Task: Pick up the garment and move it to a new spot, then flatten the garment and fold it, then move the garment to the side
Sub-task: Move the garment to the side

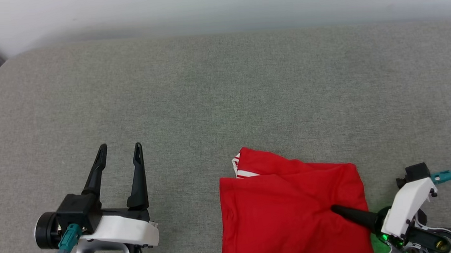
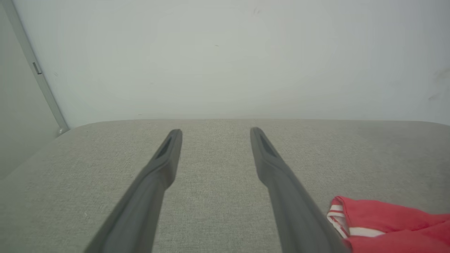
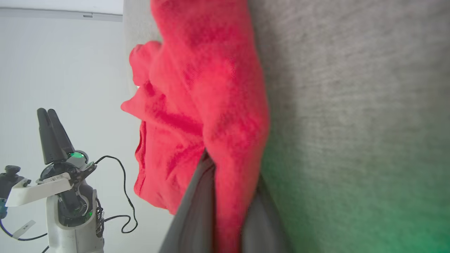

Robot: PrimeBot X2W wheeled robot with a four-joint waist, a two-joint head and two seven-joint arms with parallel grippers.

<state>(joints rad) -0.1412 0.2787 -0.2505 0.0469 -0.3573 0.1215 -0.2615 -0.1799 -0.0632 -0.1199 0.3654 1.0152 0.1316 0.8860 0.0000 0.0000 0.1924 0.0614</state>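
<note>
Holds left gripper point(image 1: 120, 146) pointing forward, fingers spread wide; clamps right gripper point(image 1: 339, 211) onto a fold of the garment point(image 1: 288, 206), pale wrist slanting in from the lower right.

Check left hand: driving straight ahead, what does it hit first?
Path looks free over the cushion; the wall is probably first, though tilt is unclear. The shirt sits off to the left hand's right.

The garment point(image 1: 288, 210) is made of soft red knitted cloth, matt and finely grained. The padded surface point(image 1: 207, 103) is covered with coarse grey woven fabric, also matt. The fingers point(image 1: 137, 181) of the left gripper point(image 1: 119, 147) are seen as dark matt plastic, and its wrist shell point(image 1: 125, 231) as smooth, slightly glossy white plastic.
</note>
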